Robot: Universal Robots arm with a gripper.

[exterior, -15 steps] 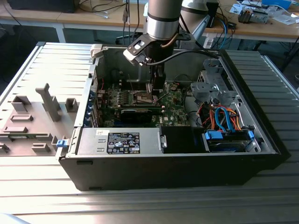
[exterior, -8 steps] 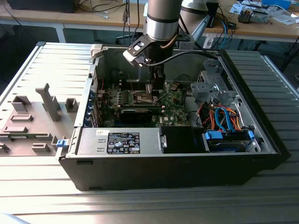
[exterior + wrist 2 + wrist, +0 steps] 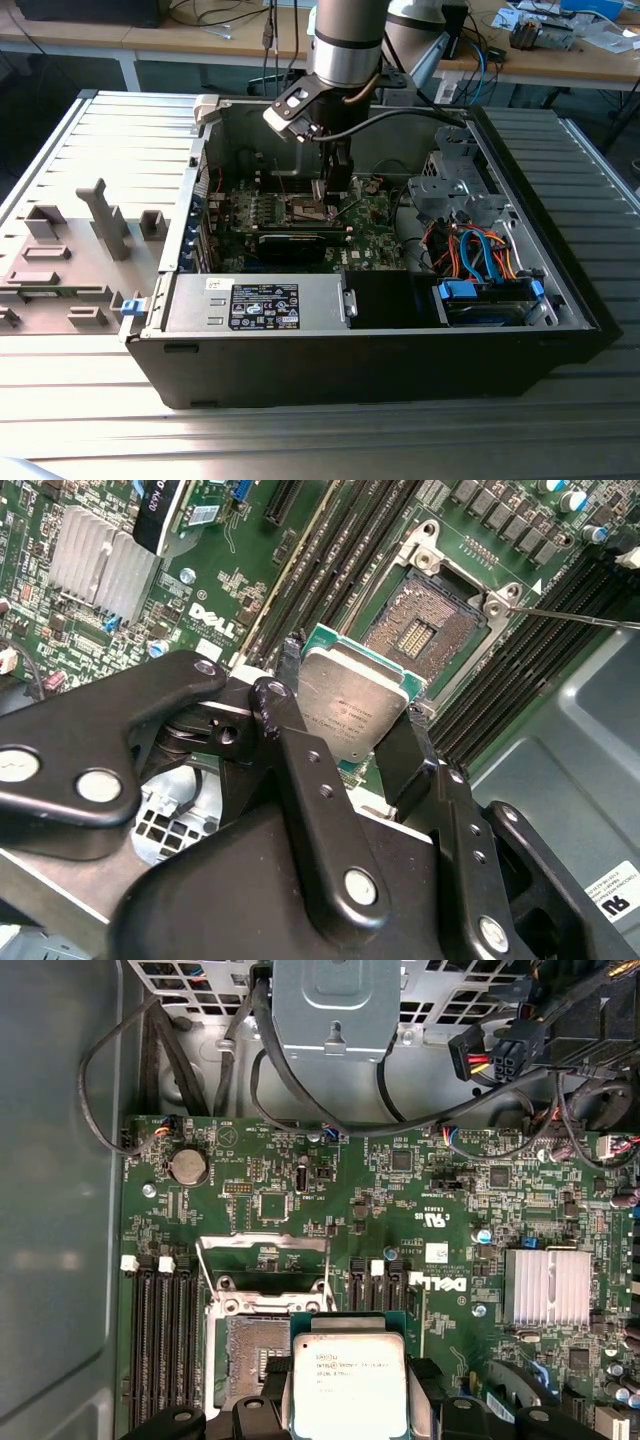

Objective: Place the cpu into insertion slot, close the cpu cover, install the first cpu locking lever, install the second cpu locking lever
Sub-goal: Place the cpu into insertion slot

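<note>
Scene: we see an open computer case (image 3: 400, 370) lying on its side on a ribbed metal table (image 3: 300, 440). The robot arm reaches down into it, over the green motherboard (image 3: 400, 1210).
Gripper: the gripper (image 3: 335, 200) hangs low inside the case. In both wrist views its two black fingers (image 3: 400, 755) pinch the cpu by opposite edges.
Cpu: the cpu (image 3: 350, 705) is a small flat square with a dull silver-grey top and a green rim. It is held in the air, clear of the board, and we judge it slightly tilted.
Insertion slot: the insertion slot (image 3: 418, 630) is bare, with its dark field of contacts exposed inside a silvery metal edge. It lies just beside the held chip, among the long black memory slots.
Cpu cover: the cpu cover (image 3: 265, 1243), a thin silvery frame, appears swung up and away from the socket, leaving it open.
Lever: a thin wire lever (image 3: 570, 615) sticks out from one corner of the socket, unlatched as far as we can tell.
Progress: we judge the work to be at placing the chip. The chip is picked up and brought near the socket but not yet seated. The cover is not closed, and neither locking lever is fastened.
</note>
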